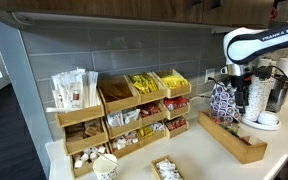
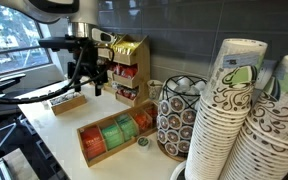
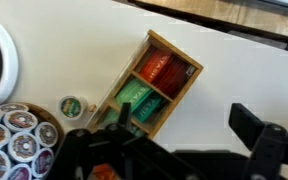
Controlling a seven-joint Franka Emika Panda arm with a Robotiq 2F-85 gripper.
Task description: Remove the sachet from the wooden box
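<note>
The small low wooden box sits near the counter's front edge, and pale sachets lie in it. It also shows in an exterior view, at the far end of the counter. It is out of the wrist view. My gripper hangs open and empty, high over the counter. In an exterior view it is above the long tray, well away from the small box. In the wrist view its dark fingers are spread over bare counter beside a compartment tray.
A long wooden tray of green and red tea packets lies below the gripper. A wire holder of coffee pods and stacks of patterned cups stand beside it. The big tiered wooden rack is against the wall.
</note>
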